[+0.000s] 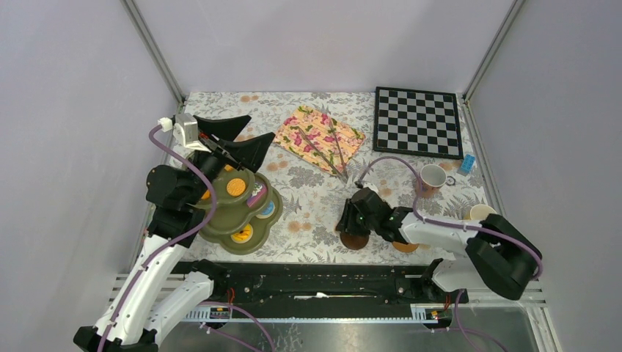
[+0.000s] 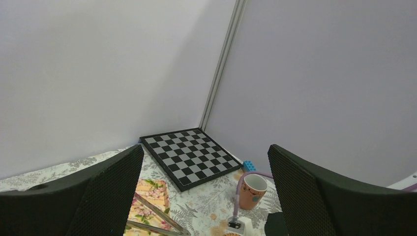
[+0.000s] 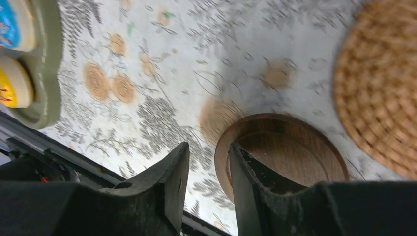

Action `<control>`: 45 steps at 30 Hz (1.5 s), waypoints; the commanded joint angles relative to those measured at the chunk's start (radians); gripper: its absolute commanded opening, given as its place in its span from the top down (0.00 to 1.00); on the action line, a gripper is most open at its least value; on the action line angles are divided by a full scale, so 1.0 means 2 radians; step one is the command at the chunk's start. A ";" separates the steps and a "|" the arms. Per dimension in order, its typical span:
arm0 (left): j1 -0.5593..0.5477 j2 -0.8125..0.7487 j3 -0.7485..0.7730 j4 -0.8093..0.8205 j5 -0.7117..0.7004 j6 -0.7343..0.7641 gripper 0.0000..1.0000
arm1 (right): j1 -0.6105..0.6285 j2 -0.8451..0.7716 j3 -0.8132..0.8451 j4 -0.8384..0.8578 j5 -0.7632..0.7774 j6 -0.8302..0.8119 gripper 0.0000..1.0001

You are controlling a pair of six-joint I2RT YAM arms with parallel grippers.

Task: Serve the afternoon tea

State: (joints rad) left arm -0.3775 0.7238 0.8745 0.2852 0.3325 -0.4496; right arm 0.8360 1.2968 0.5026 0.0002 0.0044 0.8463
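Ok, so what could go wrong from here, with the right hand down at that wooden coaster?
The right hand straddles only the thin rim of the wooden coaster, so it may slip out or drag across the cloth. The woven coaster lies right beside it and could get nudged. The left hand hangs open by the tiered stand, its arm across it; a careless swing might knock the pastries.

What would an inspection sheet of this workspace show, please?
Surface: floral tablecloth, flat.
Job's things: olive tiered stand holding biscuits; brownish-pink mug and yellow mug at right; wooden coaster beside woven coaster.
Clutter: chessboard, tongs on floral napkin, blue block.
Grippers: left gripper jaws open, empty, above stand; right gripper jaws narrowly apart at wooden coaster's rim.
Cables: purple cable loops over cloth near brownish-pink mug.
Surroundings: pale walls, metal frame posts.
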 commanded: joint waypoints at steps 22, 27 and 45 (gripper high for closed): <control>-0.001 0.005 0.004 0.008 -0.007 0.013 0.01 | 0.023 0.332 0.278 0.122 0.050 -0.099 0.59; -0.001 0.002 0.004 0.009 -0.005 0.013 0.01 | 0.020 0.352 0.318 0.095 0.097 -0.113 0.57; -0.002 0.006 0.003 0.011 -0.001 0.009 0.01 | -0.009 0.344 0.368 0.042 0.099 -0.147 0.51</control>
State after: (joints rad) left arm -0.3786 0.7368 0.8745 0.2779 0.3286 -0.4374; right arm 0.8253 2.0109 1.2201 0.1490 0.2188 0.6155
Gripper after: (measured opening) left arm 0.990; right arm 0.481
